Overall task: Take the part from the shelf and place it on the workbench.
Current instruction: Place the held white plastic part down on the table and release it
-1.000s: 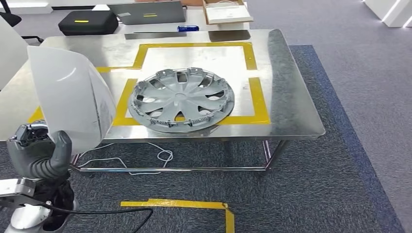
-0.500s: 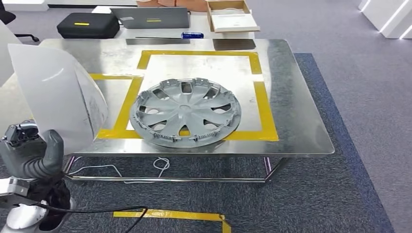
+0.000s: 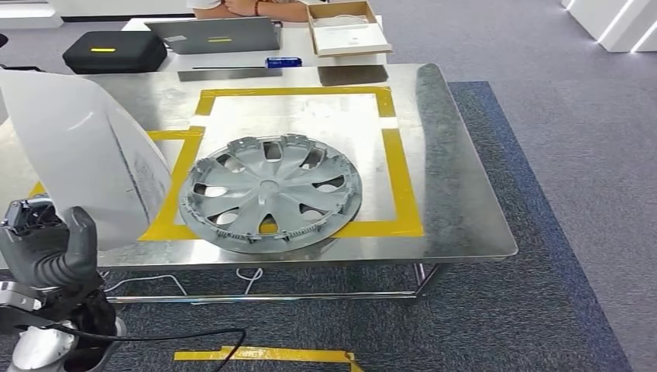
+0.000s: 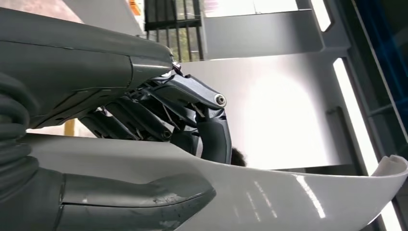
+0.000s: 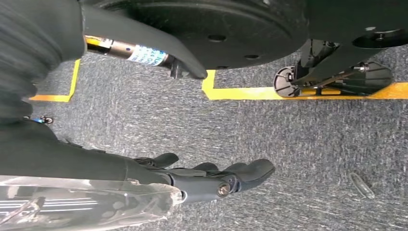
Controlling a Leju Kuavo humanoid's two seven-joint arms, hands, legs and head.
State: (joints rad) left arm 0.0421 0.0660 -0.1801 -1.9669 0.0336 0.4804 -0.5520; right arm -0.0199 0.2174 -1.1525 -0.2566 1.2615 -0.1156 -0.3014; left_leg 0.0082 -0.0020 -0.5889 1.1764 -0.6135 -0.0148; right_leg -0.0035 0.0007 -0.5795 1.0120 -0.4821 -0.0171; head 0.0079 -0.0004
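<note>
The robot stands at the near edge of a steel workbench [image 3: 457, 194] marked with yellow tape [image 3: 395, 167]. Its left hand [image 3: 50, 252] is raised at the near left corner and grips a curved white panel [image 3: 85, 167]; from the wrist, the thick thumb [image 4: 139, 199] presses one face of the panel [image 4: 288, 197] while the darker fingers [image 4: 211, 139] curl against the other face. The panel stands upright above the left side of the bench, held clear of the surface.

A grey wheel cover [image 3: 271, 190] lies flat on the bench, resting across the near left corner of the taped square, just right of the panel.

The right hand [image 5: 211, 178] hangs low over the grey carpet [image 5: 298, 134], its fingers stretched out loosely and holding nothing.

On the white table [image 3: 232, 56] beyond the far edge of the bench sit a black case [image 3: 104, 50], a laptop [image 3: 217, 35], a small blue object [image 3: 279, 62] and an open cardboard box [image 3: 345, 27]. A person's arms [image 3: 248, 8] rest at the far side of that table.
</note>
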